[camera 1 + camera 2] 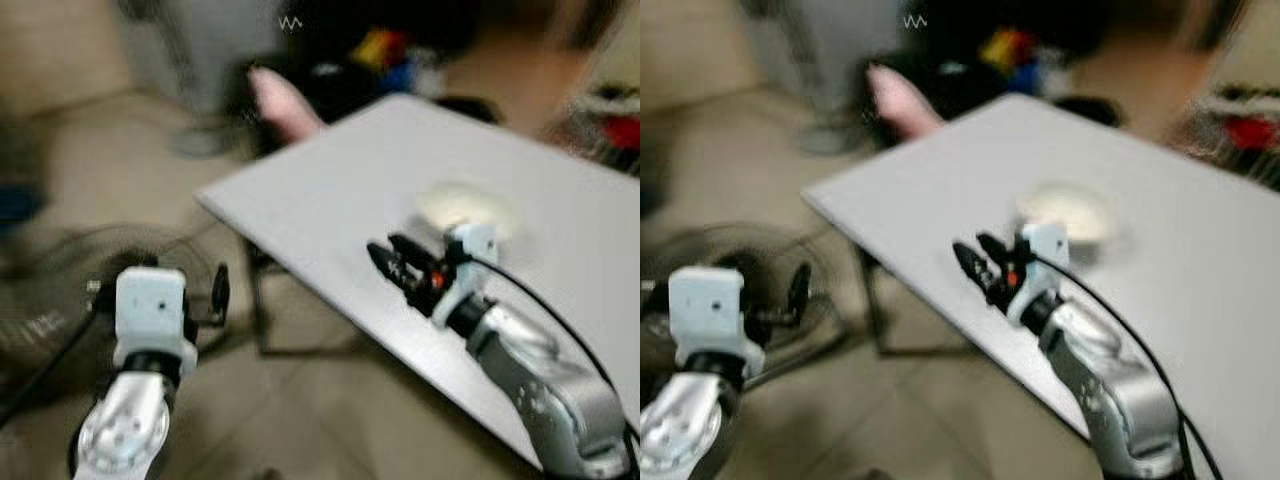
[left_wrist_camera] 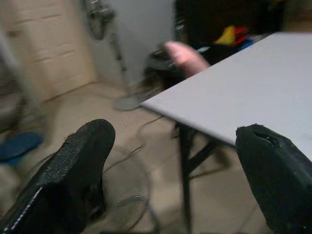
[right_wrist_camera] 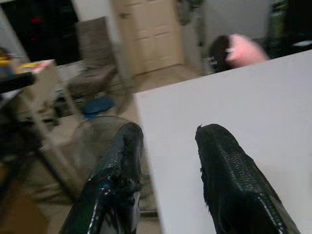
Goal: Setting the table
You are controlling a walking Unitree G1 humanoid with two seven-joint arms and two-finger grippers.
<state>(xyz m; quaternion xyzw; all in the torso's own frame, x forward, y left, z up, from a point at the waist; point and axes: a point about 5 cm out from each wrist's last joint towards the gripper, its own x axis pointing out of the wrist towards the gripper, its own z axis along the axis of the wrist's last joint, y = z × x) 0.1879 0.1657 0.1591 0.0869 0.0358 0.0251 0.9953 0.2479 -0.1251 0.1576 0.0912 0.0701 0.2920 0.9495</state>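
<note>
The right claw (image 1: 975,262) is reaching over the white surface (image 1: 560,230), fingers parted and empty, near a pale bowl (image 1: 1065,212). The left claw (image 2: 170,170), released, is hanging above the floor beside a fan (image 3: 95,134).

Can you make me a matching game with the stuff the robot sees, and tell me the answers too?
Things:
1. round white bowl
2. flat white table
3. round wire fan
4. right gripper

Places:
A. on the floor beside the table
B. on the tabletop
C. above the table's near edge, fingers apart
D. standing on dark legs

Pairs: 1-B, 2-D, 3-A, 4-C
</note>
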